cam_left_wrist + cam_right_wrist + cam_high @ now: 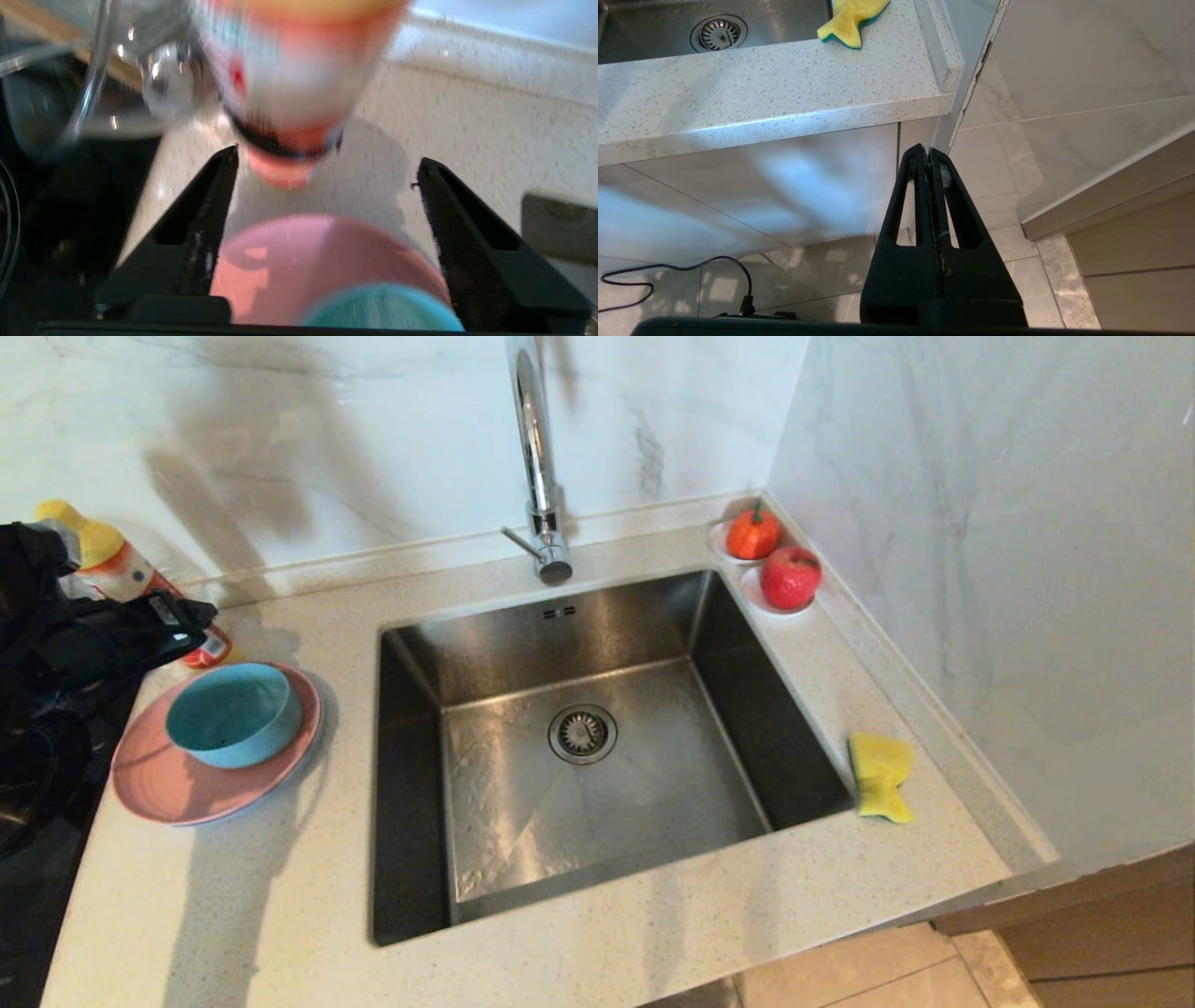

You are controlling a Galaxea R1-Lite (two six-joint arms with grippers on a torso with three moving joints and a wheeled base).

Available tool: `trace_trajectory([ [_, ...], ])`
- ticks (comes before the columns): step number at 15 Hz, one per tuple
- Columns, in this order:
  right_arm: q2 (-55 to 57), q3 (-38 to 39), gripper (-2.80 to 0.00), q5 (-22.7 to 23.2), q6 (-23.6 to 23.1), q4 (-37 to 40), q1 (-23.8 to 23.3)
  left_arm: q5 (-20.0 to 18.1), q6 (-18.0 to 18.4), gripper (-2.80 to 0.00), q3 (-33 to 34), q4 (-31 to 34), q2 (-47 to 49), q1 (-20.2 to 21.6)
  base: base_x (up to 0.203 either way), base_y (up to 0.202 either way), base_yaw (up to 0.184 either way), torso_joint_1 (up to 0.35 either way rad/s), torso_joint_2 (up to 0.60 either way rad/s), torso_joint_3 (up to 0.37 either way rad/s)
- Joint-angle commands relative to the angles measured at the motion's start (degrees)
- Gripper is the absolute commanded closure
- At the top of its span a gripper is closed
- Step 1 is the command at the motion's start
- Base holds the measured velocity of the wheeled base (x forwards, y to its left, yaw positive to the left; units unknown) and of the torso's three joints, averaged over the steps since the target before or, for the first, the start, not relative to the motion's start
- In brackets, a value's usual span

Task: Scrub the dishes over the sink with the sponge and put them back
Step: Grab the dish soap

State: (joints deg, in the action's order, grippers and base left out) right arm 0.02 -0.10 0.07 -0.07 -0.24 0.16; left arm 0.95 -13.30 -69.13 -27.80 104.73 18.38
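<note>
Left gripper [327, 172]: jaws wide, empty. Small round teal-blue bowl [383, 310] sits on flat pink plate [289, 266], below and just behind jaw tips; left arm nearer. Right gripper [930, 156] parked below bench, jaws pressed together.

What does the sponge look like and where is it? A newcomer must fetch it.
Start at the steel sink. On the counter along its right edge, near the wall, lies the sponge. Unlike the red and orange fruits farther back, it is flat, yellow, green underneath.
</note>
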Motion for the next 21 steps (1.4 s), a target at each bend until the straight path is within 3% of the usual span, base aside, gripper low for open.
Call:
trace_trajectory([
  [1, 0.0, 0.0, 0.00, 0.0, 0.0, 0.0, 0.0, 0.0, -1.0, -2.80, 2.4, 0.0, -3.6, -0.1, 0.000, 0.000, 0.000, 0.000, 0.00, 0.000],
  [8, 0.0, 0.0, 0.00, 0.0, 0.0, 0.0, 0.0, 1.0, -1.3, -2.80, 1.8, -0.7, -1.1, 1.5, 0.000, 0.000, 0.000, 0.000, 0.00, 0.000],
  [21, 0.0, 0.0, 0.00, 0.0, 0.0, 0.0, 0.0, 0.6, -2.9, -2.80, -8.2, -5.8, 10.8, 0.8, 0.000, 0.000, 0.000, 0.000, 0.00, 0.000],
])
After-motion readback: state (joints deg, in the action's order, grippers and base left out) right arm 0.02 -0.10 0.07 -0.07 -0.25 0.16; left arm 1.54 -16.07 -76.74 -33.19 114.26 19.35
